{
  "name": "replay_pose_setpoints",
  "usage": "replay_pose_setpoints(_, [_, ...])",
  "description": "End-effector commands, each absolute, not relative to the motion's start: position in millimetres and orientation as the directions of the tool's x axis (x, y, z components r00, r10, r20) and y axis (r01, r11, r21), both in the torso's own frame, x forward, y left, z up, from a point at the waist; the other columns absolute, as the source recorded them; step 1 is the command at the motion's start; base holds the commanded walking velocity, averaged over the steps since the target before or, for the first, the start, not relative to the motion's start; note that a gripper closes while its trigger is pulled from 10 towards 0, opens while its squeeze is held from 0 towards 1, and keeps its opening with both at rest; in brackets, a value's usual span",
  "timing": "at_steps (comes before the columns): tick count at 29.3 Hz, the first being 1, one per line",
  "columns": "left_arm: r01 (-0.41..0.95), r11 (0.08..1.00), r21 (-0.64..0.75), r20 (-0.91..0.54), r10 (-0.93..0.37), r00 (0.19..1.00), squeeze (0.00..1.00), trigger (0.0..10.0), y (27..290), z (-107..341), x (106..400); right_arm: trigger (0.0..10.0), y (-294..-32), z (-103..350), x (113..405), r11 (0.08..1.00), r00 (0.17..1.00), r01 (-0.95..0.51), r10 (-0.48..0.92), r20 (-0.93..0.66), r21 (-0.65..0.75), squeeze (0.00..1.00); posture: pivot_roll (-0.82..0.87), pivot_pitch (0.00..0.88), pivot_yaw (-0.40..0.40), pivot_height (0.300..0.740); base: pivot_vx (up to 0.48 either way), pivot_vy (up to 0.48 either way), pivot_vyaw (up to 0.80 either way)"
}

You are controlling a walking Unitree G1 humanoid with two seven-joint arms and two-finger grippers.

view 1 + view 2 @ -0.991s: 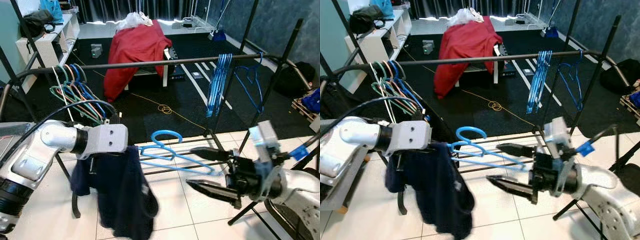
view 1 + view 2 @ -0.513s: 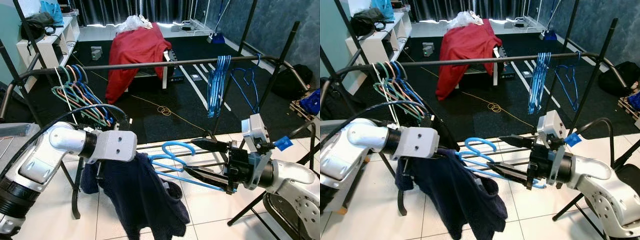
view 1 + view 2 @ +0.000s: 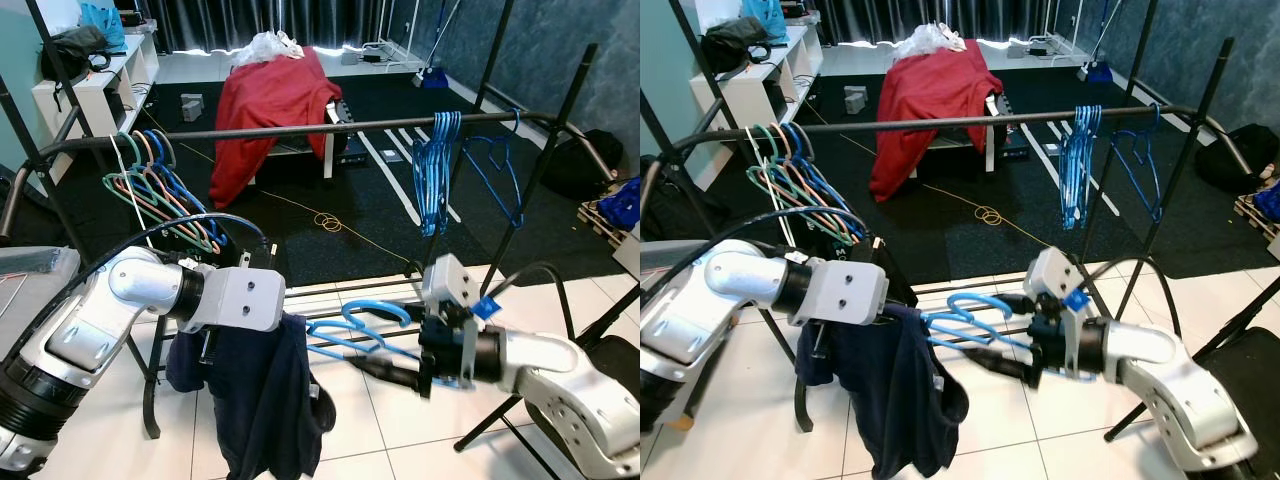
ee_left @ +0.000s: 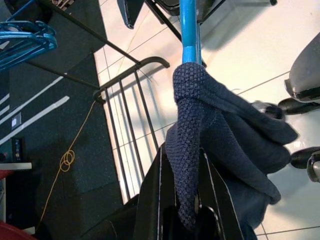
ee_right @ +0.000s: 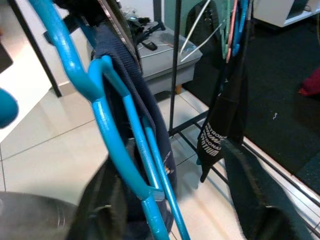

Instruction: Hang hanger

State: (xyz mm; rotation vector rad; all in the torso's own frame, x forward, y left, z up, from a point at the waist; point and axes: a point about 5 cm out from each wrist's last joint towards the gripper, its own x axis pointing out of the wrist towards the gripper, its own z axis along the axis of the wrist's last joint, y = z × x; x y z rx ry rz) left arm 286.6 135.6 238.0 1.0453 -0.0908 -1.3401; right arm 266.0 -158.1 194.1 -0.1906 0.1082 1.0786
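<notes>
While the left gripper (image 4: 186, 220) pinches a fold of the navy knit garment (image 3: 262, 400) tight between its black fingers, that cloth hangs limp from one end of the blue hanger (image 3: 362, 333), low over the white tiled floor (image 3: 350, 440). The right gripper (image 3: 385, 372) reaches in from the other side with its fingers spread apart on either side of the hanger's lower bars; the wrist view shows the blue plastic running between them, though contact cannot be judged. The hanger lies nearly level between the two arms, hook upward, well below the black clothes rail (image 3: 330, 126).

Just behind it stand the rack's low cross bars (image 3: 340, 290) and slanted legs, which lie between the hanger and the rail above. On the rail hang a bunch of mixed-colour hangers (image 3: 155, 195) at the robot's left and a set of blue hangers (image 3: 436, 170) at its right. Farther off, on black carpet, a red cloth (image 3: 270, 105) drapes a bench, with a white shelf unit (image 3: 95, 85) at the far left.

Compared with half a second ago, the right gripper has pushed further toward the left arm, and the garment hangs narrower.
</notes>
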Motion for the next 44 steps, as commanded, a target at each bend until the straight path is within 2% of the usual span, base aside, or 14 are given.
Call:
replay_pose_setpoints(1, [0.711,-0.163,0.684,-0.465,-0.848,0.253,0.00,10.0,124.0,247.1,280.2,0.0,-157.9,195.7,269.4,0.476,0.490,-0.872,0.856,-0.166,-0.116,0.00,-0.06,0.047,0.024,0.740,0.000,0.000,0.00])
replay_pose_setpoints(15, [0.707,-0.158,0.690,-0.448,-0.860,0.245,0.00,10.0,120.5,248.0,280.4,0.0,-153.3,204.9,262.7,0.417,0.426,-0.903,0.901,-0.083,-0.104,0.00,-0.06,0.048,0.024,0.740,0.000,0.000,0.00])
replay_pose_setpoints(19, [0.716,-0.099,0.691,-0.402,-0.876,0.266,0.00,10.0,123.6,252.9,286.8,0.0,-154.4,210.0,261.6,0.417,0.423,-0.904,0.905,-0.047,-0.096,0.00,-0.06,0.048,0.024,0.740,0.000,0.000,0.00])
replay_pose_setpoints(20, [0.728,-0.086,0.680,-0.391,-0.882,0.261,0.33,10.0,124.6,254.6,288.1,0.0,-155.1,211.2,261.8,0.419,0.424,-0.903,0.905,-0.039,-0.095,0.00,-0.06,0.048,0.024,0.740,0.000,0.000,0.00])
replay_pose_setpoints(21, [0.728,-0.086,0.680,-0.391,-0.882,0.261,0.33,10.0,124.6,254.6,288.1,0.0,-155.1,211.2,261.8,0.419,0.424,-0.903,0.905,-0.039,-0.095,0.00,-0.06,0.048,0.024,0.740,0.000,0.000,0.00])
replay_pose_setpoints(22, [0.736,-0.080,0.672,-0.386,-0.886,0.256,1.00,10.0,125.1,255.5,288.6,0.0,-155.5,211.7,262.1,0.421,0.425,-0.902,0.904,-0.034,-0.095,0.00,-0.06,0.048,0.024,0.740,0.000,0.000,0.00])
replay_pose_setpoints(27, [0.756,-0.067,0.651,-0.364,-0.902,0.233,1.00,10.0,126.0,258.5,287.5,0.0,-157.0,213.4,262.8,0.430,0.434,-0.898,0.901,-0.023,-0.095,0.00,-0.07,0.050,0.025,0.740,0.000,0.000,0.00])
replay_pose_setpoints(31, [0.753,-0.001,0.658,-0.273,-0.932,0.237,1.00,10.0,128.6,269.2,288.0,0.0,-159.9,216.9,262.5,0.436,0.439,-0.895,0.899,-0.005,-0.096,0.00,-0.07,0.050,0.025,0.740,0.000,0.000,0.00])
replay_pose_setpoints(32, [0.763,0.042,0.645,-0.221,-0.946,0.239,0.00,10.0,134.5,276.4,289.3,0.0,-162.0,219.2,261.9,0.437,0.439,-0.894,0.899,0.002,-0.098,0.00,-0.07,0.050,0.025,0.740,0.000,0.000,0.00])
replay_pose_setpoints(35, [0.768,0.100,0.632,-0.159,-0.954,0.255,0.00,10.0,145.0,286.1,291.9,0.0,-165.5,222.8,260.7,0.438,0.439,-0.894,0.899,0.014,-0.098,0.00,-0.06,0.055,0.023,0.740,0.000,0.000,0.00])
replay_pose_setpoints(37, [0.750,0.278,0.601,-0.003,-0.937,0.350,0.00,10.0,178.7,307.7,301.8,0.0,-175.1,228.2,253.7,0.426,0.426,-0.899,0.904,0.019,-0.099,0.00,-0.06,0.056,0.025,0.740,0.000,0.000,0.00])
replay_pose_setpoints(39, [0.738,0.343,0.582,0.054,-0.921,0.385,0.00,10.0,191.9,314.3,304.5,0.0,-178.5,229.4,250.3,0.418,0.419,-0.903,0.908,0.015,-0.098,0.00,-0.06,0.056,0.025,0.740,0.000,0.000,0.00])
replay_pose_setpoints(43, [0.725,0.391,0.567,0.097,-0.906,0.412,0.00,10.0,202.3,318.4,306.1,0.0,-181.1,229.8,247.5,0.413,0.414,-0.905,0.910,0.007,-0.099,0.00,-0.06,0.057,0.027,0.740,0.000,0.000,0.00])
replay_pose_setpoints(44, [0.728,0.452,0.515,0.150,-0.884,0.442,0.00,10.0,219.1,318.5,307.3,0.0,-186.6,231.2,244.9,0.419,0.421,-0.902,0.907,0.000,-0.102,0.00,-0.06,0.059,0.027,0.740,0.000,0.000,0.00])
